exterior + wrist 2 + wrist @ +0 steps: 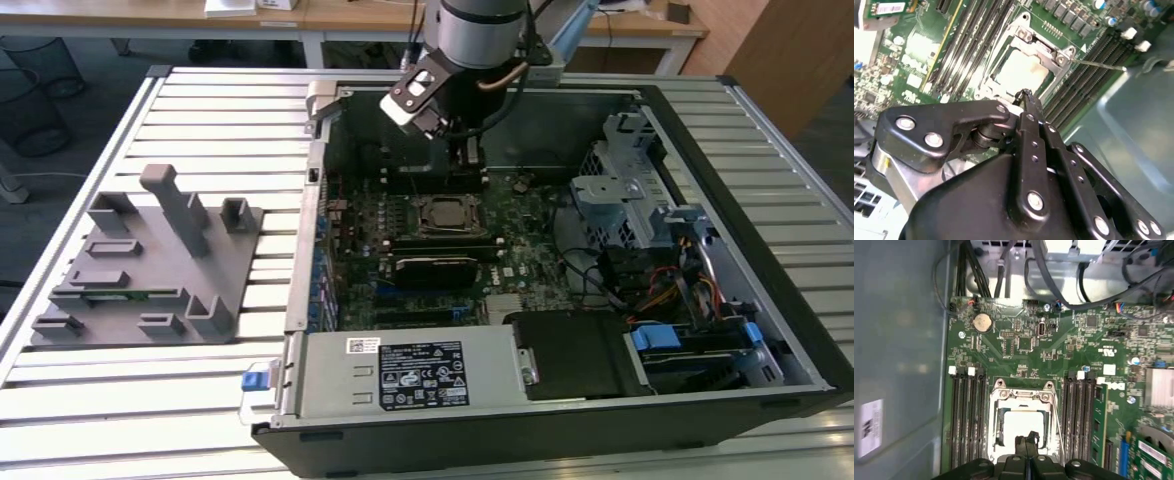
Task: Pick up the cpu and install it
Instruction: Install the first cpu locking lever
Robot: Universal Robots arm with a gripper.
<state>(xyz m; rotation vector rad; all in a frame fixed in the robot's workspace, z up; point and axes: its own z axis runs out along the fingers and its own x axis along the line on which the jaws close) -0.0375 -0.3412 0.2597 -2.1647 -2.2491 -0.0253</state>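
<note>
The cpu [1021, 422] lies socketed near the clenched, empty claw [1027, 439]; the exterior view adds a grey holder [147, 265].

Deep green on the flat motherboard circuit board [1004, 357], speckled with black chips and pale tracks. Pale silvery-grey on the small square metal-topped cpu [1021, 422]. Matte black on the linked metal gripper [1026, 94]. Plain mid-grey on the post-studded plastic holder block [147, 265]. Pale ribbed stripes along the slatted metal desk [200, 110].
</note>
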